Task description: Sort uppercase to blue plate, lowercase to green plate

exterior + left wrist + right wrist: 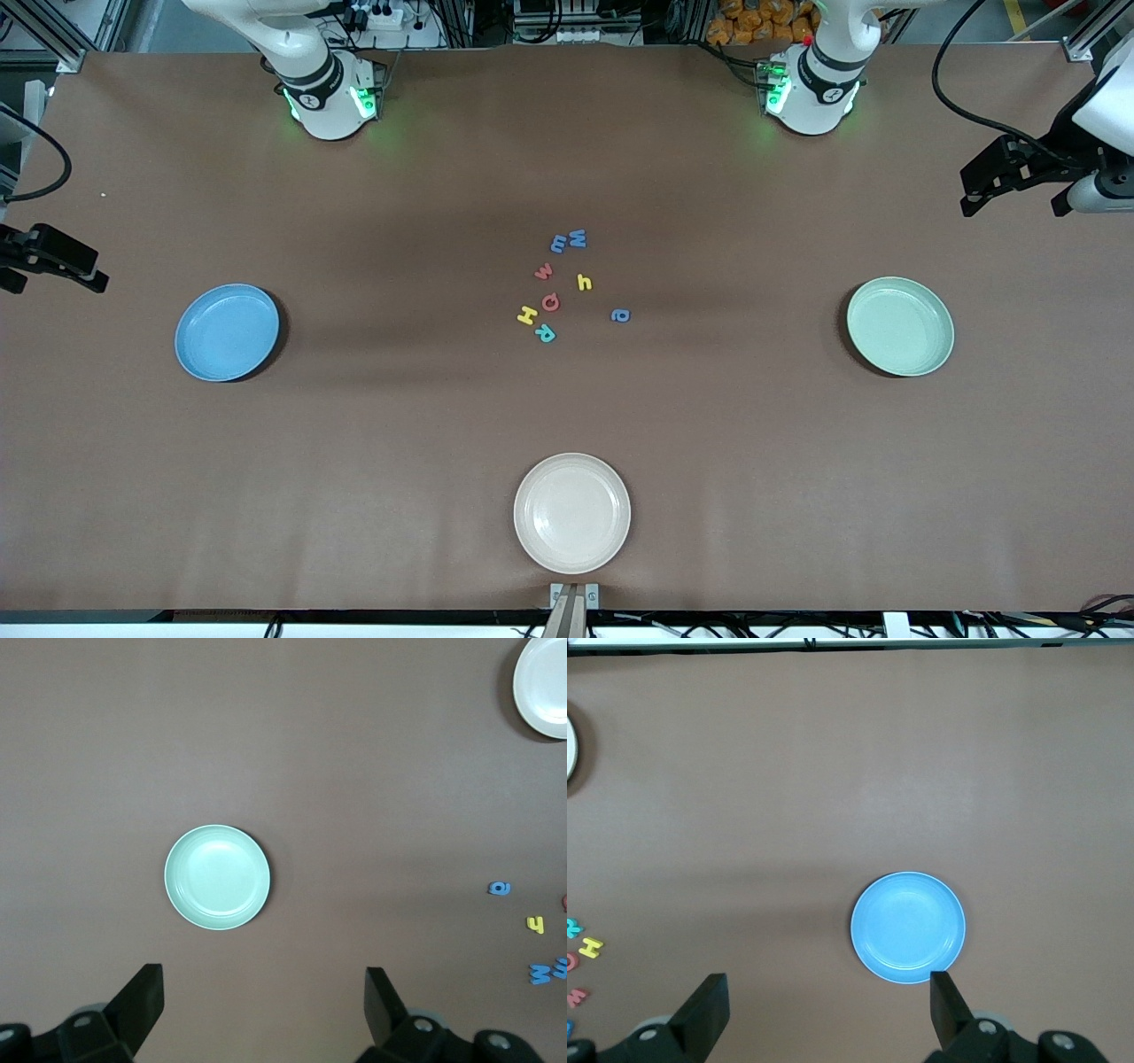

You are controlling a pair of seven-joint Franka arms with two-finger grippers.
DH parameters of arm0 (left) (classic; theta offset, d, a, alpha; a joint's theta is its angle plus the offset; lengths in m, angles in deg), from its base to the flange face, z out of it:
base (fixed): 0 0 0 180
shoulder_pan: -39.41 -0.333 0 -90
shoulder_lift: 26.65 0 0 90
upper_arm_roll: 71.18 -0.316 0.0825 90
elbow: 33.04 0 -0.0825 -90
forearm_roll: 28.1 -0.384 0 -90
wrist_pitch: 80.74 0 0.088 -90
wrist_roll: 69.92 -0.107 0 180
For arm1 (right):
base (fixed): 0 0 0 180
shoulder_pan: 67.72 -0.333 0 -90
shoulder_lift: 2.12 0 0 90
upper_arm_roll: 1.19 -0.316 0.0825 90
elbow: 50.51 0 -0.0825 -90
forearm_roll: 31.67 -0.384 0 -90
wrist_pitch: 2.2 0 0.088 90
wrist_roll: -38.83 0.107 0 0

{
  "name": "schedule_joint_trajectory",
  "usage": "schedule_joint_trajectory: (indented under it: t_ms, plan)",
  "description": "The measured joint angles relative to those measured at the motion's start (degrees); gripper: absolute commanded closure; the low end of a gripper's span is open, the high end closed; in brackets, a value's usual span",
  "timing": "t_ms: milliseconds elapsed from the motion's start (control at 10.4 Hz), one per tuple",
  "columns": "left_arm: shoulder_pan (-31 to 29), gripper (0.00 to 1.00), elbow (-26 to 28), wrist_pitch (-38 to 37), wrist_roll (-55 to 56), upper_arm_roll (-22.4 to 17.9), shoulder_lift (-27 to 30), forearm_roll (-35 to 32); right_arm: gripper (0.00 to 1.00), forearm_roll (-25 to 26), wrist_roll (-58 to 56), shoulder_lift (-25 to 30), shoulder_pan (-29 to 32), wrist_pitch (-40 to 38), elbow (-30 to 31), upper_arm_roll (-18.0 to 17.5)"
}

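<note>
A: Front view first. Where were the letters?

B: Eight small, flat foam letters sat bunched mid-table: blue m (559, 243) touching blue W (577, 237), red w (544, 271), yellow h (584, 283), red Q (551, 302), yellow H (527, 315), teal R (546, 334), blue a (621, 315). The blue plate (227, 332) lay at nine o'clock from them, the green plate (900, 326) at three, a cream plate (572, 513) at six. All three were smooth, shallow and rimmed.

A: And the grippers?

B: The left gripper (1014, 182) hung over the table's edge at the left arm's end, the right gripper (53, 259) at the right arm's end, both well apart from the pile. Neither looked clearly nearer, I'd judge.

A: Left wrist view?

B: Its fingers (143, 995) stood wide apart, holding nothing. The green plate lay ahead; the letters sat off at three to four o'clock.

A: Right wrist view?

B: Its fingers (709, 1005) were likewise spread and bare, the blue plate just ahead, the letters at eight o'clock.
</note>
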Motion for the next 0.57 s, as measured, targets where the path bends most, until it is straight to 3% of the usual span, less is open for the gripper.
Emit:
schedule_joint_trajectory:
  t_ms: [575]
  plan:
    - [0.11, 0.00, 0.00, -0.33, -0.06, 0.33, 0.82, 1.35, 0.00, 0.22, 0.76, -0.16, -3.97, -2.50, 1.98, -0.67]
